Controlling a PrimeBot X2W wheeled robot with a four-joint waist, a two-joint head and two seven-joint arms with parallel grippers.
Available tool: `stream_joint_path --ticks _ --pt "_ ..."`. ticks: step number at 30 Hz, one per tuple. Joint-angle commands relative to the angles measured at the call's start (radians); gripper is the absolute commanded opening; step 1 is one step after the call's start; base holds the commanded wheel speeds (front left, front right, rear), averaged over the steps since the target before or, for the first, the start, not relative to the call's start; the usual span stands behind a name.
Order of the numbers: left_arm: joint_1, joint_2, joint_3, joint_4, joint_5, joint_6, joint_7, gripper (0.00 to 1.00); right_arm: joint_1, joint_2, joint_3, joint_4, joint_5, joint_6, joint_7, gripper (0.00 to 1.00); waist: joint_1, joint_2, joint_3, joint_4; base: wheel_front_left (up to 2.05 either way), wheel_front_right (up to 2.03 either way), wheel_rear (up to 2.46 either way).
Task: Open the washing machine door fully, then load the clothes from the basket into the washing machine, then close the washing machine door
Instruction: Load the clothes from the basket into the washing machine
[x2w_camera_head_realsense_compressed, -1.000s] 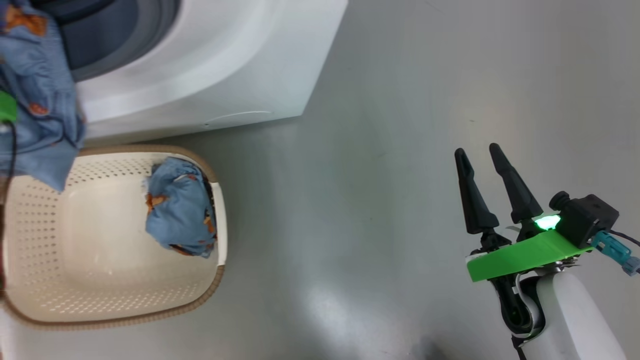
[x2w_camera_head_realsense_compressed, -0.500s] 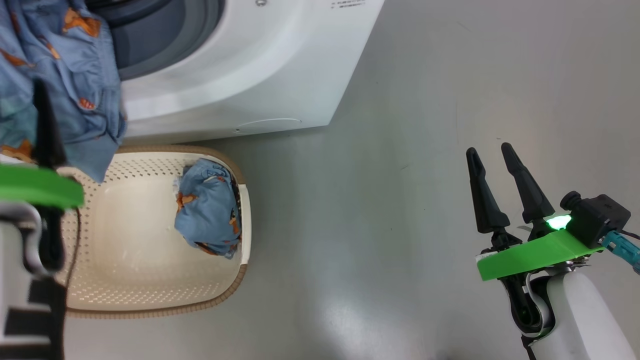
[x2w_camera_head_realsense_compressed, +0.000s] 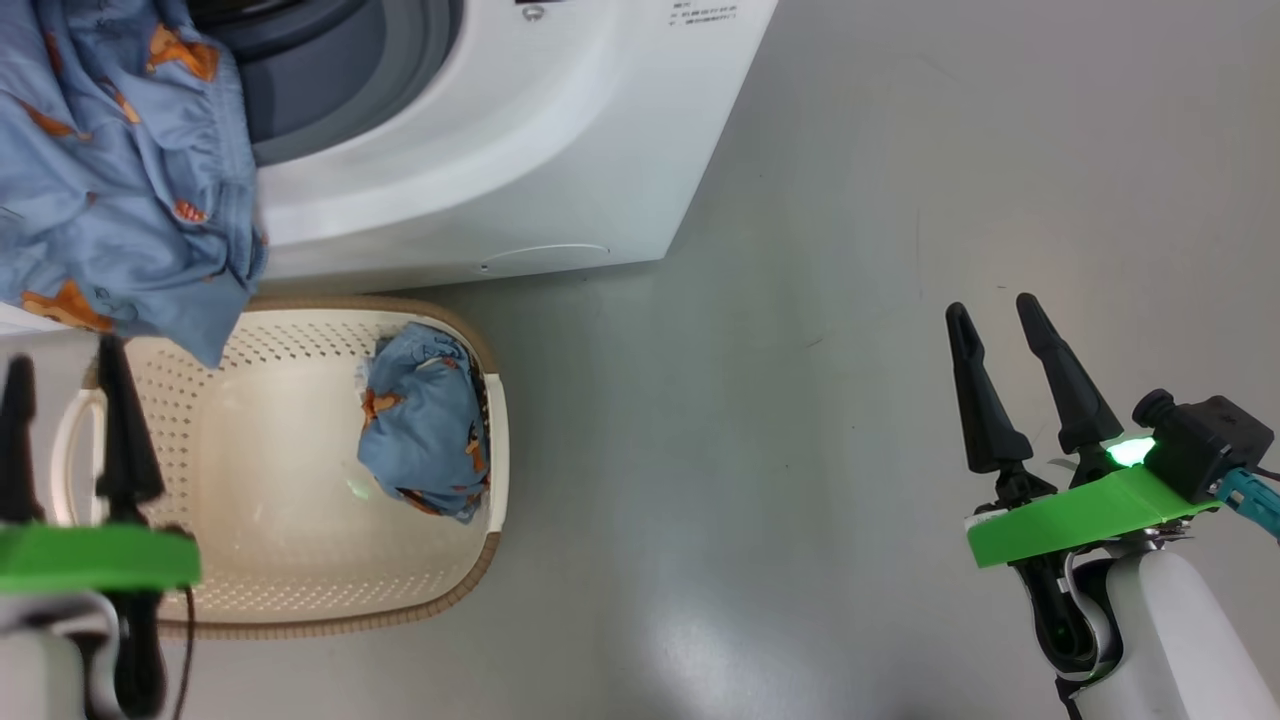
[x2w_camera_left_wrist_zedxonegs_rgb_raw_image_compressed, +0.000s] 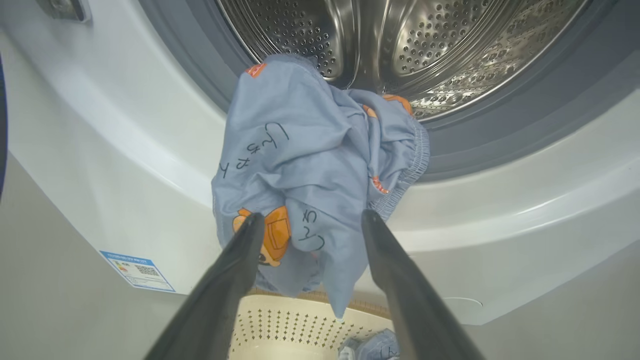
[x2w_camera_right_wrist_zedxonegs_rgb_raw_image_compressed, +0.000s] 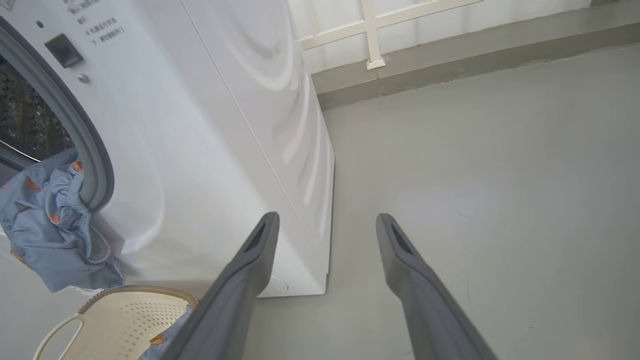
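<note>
1. Left claw (x2w_camera_head_realsense_compressed: 63, 358) has pulled back from light blue printed fabric bundle (x2w_camera_left_wrist_zedxonegs_rgb_raw_image_compressed: 310, 150); wide, empty.
2. Bundle drapes from mouth of white front-loading washing machine (x2w_camera_head_realsense_compressed: 520, 130).
3. Second bundle (x2w_camera_head_realsense_compressed: 425, 440) sits in cream perforated plastic basket (x2w_camera_head_realsense_compressed: 280, 590).
4. Right claw (x2w_camera_head_realsense_compressed: 992, 306) wide, empty.

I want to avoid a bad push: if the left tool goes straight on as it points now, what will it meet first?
Probably the blue garment hanging over the lip of the washing machine: it lies straight ahead of the open left tool. How far off is unclear.
</note>
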Motion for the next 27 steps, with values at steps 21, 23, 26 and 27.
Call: stream_joint_path --ticks 21,23,26,27 --pt "0.092 -0.017 0.069 -0.098 0.027 -0.002 -0.005 1.00 0.024 0.001 0.015 -0.026 -0.004 0.003 -0.012 1.00 0.0000 0.0000 0.012 -0.007 0.00 0.00 0.00" --pt "0.070 -0.006 0.064 -0.071 0.029 -0.002 -0.005 1.00 0.023 0.003 0.017 -0.026 -0.005 0.003 -0.012 1.00 0.0000 0.0000 0.015 -0.006 0.00 0.00 0.00" --pt "0.034 0.007 0.054 -0.032 0.021 -0.002 -0.005 1.00 0.019 0.005 0.023 -0.025 -0.006 0.003 -0.012 1.00 0.0000 0.0000 0.021 -0.008 0.00 0.00 0.00" --pt "0.022 0.014 0.049 -0.018 0.020 -0.002 -0.005 1.00 0.018 0.006 0.025 -0.025 -0.006 0.003 -0.012 1.00 0.0000 0.0000 0.023 -0.009 0.00 0.00 0.00"
